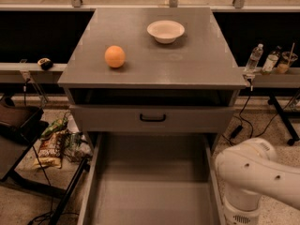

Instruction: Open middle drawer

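The grey metal cabinet (154, 55) stands in the middle of the camera view. Its middle drawer (150, 191) is pulled far out toward me as a wide, shallow, empty tray. The drawer's front and handle are cut off below the frame. Above it sits the taller top drawer front (93, 118) with its black handle (152, 118), pushed in. My gripper is out of view. Only a white arm link (253, 172) shows at the lower right, beside the open tray's right wall.
An orange (115, 56) and a white bowl (165, 31) sit on the cabinet top. Snack bags (54, 144) and a dark stand (18, 125) are on the floor at left. Bottles (255, 57) stand on a ledge at right, with cables below.
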Tool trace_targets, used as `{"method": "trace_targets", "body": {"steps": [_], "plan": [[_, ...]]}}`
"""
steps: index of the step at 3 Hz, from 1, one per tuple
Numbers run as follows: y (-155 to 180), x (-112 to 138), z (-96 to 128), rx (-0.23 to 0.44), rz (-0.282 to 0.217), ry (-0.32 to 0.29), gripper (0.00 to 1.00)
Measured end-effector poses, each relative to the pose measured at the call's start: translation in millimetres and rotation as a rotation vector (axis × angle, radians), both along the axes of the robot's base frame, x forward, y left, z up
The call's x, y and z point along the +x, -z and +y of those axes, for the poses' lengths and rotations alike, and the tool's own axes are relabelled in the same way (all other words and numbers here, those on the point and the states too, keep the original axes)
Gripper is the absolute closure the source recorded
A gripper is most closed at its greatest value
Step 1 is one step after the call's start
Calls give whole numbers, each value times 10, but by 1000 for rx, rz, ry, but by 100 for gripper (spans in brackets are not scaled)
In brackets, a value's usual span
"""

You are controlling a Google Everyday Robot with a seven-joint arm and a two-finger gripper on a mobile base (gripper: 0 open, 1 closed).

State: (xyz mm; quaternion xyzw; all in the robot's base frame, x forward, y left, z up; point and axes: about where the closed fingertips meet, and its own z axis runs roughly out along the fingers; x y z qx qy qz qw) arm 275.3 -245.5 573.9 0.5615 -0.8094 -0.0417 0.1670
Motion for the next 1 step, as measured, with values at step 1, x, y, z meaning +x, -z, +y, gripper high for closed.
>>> {"method": "trace_targets", "body": {"steps": [1], "plan": [[-956,111,-58,-31,-77,30,0]]}}
